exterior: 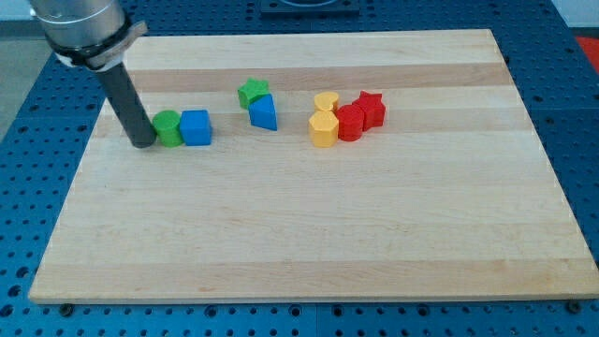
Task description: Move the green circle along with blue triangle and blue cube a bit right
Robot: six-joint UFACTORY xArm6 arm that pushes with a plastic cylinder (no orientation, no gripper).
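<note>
The wooden worktop (309, 234) carries every block, and the arm has no pincer, only a dark rod whose tip (143, 145) rests against the view's left side of the green circle (168, 128). That circle touches the blue cube (196, 127) on its right. Further right, apart, the blue triangle (264, 112) sits below a green star (252, 92), then yellow (324, 128) and red blocks (351, 122).
</note>
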